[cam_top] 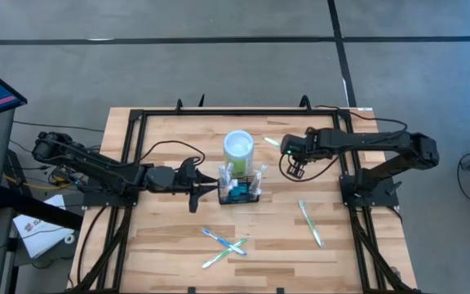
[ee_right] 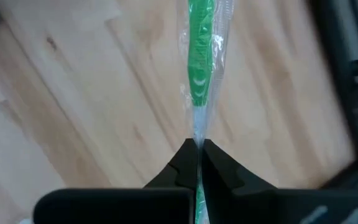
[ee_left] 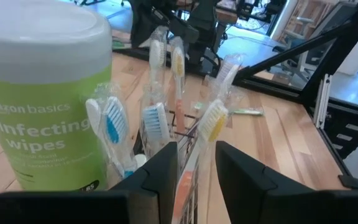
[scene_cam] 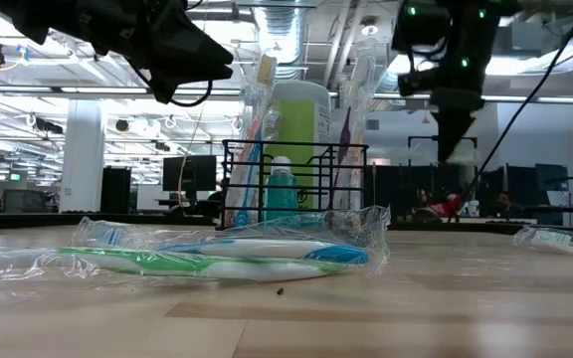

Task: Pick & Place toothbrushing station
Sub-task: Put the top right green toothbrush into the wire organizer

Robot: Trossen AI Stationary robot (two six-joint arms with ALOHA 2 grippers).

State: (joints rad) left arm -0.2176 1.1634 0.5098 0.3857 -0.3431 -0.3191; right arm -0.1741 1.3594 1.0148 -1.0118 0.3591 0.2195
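Note:
The toothbrushing station [cam_top: 241, 193], a small black wire caddy, stands mid-table holding several wrapped toothbrushes [ee_left: 160, 118] upright. Just behind it is a lime-green wipes canister [cam_top: 237, 147]. My left gripper [cam_top: 215, 189] reaches level from the table's left to the caddy's left end, where its fingers [ee_left: 166, 171] are in the air above the wall. My right gripper [cam_top: 289, 155] hangs above the table right of the canister, pointing steeply down. It is shut on a wrapped green toothbrush [ee_right: 199, 68]. My left gripper has nothing between its two fingers. It comes in level from the table's left. The caddy stands upright on the table. My right gripper pinches the green toothbrush's thin pale end [ee_right: 197, 132] and its clear wrapper between its fingertips. The brush sticks out sideways from the fingers. It is clear of the table.
Two crossed wrapped toothbrushes [cam_top: 223, 243] lie near the front edge, and another [cam_top: 310, 222] lies at the front right. A black frame [cam_top: 137, 122] runs around the tabletop. Bare wood shows at the far left and far right of the caddy.

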